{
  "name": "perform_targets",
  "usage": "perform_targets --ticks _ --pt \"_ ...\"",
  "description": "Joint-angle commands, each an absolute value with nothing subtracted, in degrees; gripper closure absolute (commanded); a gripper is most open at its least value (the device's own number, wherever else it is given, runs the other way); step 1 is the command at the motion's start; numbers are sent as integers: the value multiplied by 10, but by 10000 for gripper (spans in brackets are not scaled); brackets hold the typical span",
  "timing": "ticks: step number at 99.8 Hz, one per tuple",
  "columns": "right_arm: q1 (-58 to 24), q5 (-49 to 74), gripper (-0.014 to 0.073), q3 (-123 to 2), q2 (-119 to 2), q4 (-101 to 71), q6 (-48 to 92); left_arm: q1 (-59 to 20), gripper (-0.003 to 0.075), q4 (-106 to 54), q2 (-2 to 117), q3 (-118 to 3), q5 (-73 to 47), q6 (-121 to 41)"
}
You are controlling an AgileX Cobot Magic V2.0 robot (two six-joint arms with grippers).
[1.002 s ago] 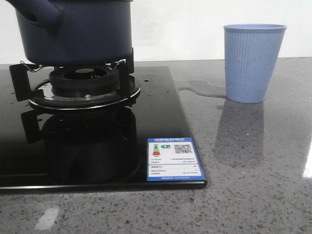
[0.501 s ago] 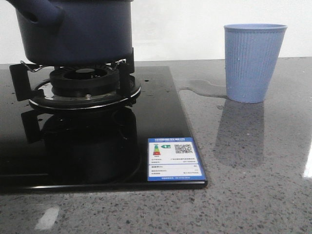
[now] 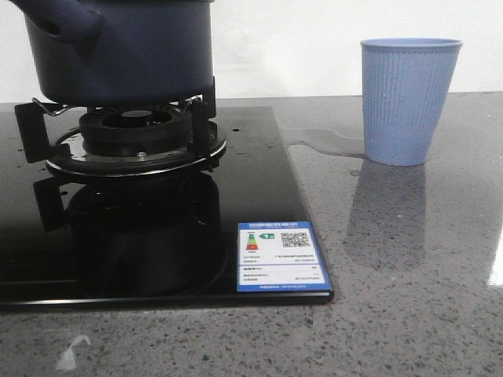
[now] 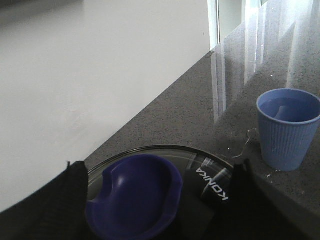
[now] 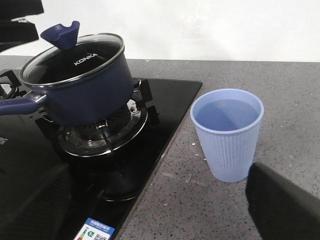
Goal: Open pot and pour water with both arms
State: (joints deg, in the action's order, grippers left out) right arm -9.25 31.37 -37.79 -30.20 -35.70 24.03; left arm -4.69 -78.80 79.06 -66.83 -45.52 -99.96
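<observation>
Taking the pot as the landmark: nearest the front camera, a blue-and-white energy label (image 3: 281, 257) with a QR code lies on the black glass hob (image 3: 259, 169) in front of the pot and toward the cup; its small print cannot be read. On the pot's glass lid (image 5: 75, 60), white letters spell "KONKA", seen in both wrist views.

The left gripper (image 4: 155, 200) hangs over the pot with its jaws spread wide, one dark finger (image 4: 45, 205) on each side of the blue lid knob (image 4: 135, 195); no contact with the knob shows. The right gripper (image 5: 160, 210) is parted too, holding nothing, its blurred fingers (image 5: 285, 205) low in its view, near the cup, well apart from the pot.

The pot (image 5: 80, 87) is dark navy with matte sides, lid on, sitting on the burner grate (image 3: 118, 133), its stubby handle (image 3: 59, 20) pointing away from the cup.

Beyond the hob's edge, on the grey speckled counter (image 3: 409, 275), stands a light blue ribbed cup (image 3: 409, 100) holding water, a small puddle (image 3: 322, 141) spreading from its foot toward the pot.
</observation>
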Motion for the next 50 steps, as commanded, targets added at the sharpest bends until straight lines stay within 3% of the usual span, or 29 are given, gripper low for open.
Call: perform_targets --ticks 1,50 --pt "-93 270 -50 -398 -309 -366 248 -45 173 -835 793 -689 -453 -1009" --pt "-93 263 -50 -398 -309 -366 248 -51 176 -900 853 -690 -474 -1036"
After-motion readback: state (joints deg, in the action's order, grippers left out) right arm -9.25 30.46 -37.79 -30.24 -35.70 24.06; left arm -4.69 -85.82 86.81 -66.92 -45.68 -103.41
